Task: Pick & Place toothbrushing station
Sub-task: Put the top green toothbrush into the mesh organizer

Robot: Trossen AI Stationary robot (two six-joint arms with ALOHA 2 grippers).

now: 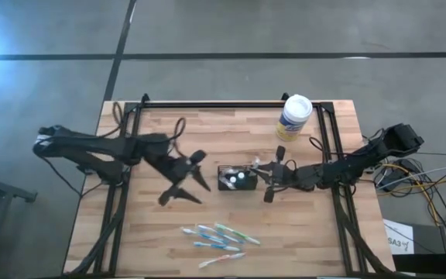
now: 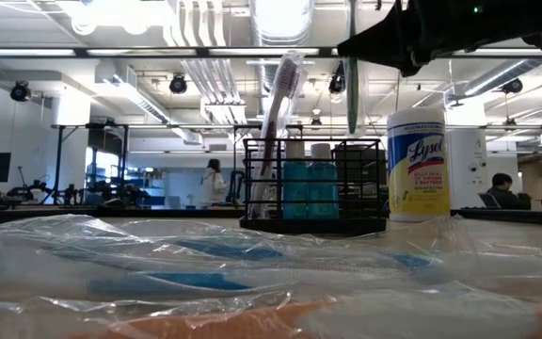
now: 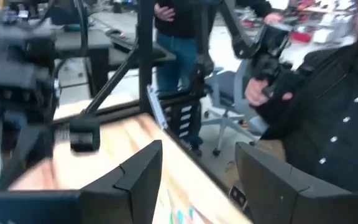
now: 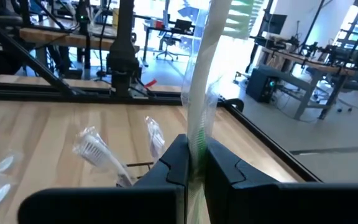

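Note:
The toothbrushing station (image 1: 236, 178) is a small black wire box at the table's middle; in the low view (image 2: 313, 188) a wrapped toothbrush (image 2: 280, 104) stands tilted in it. My right gripper (image 1: 267, 175) is just right of the station, shut on a wrapped green toothbrush (image 2: 352, 75) above the station's right part. My left gripper (image 1: 186, 186) is left of the station, open and empty; its fingers (image 3: 138, 180) show spread in the left wrist view. My right gripper pinches the wrapped green toothbrush's handle (image 4: 196, 146) between its two fingers, plastic wrap included. The fingers come level from the table's right side and lie across the handle. The toothbrush stands upright, bristle head (image 4: 241, 15) up, lifted clear, its lower end (image 2: 352, 127) just above the station's top.
A white-lidded yellow Lysol canister (image 1: 294, 116) stands at the back, right of the middle. Several wrapped toothbrushes (image 1: 219, 240) lie near the front edge. A black frame (image 1: 231, 105) runs around the table. People (image 3: 328, 112) stand beyond the table.

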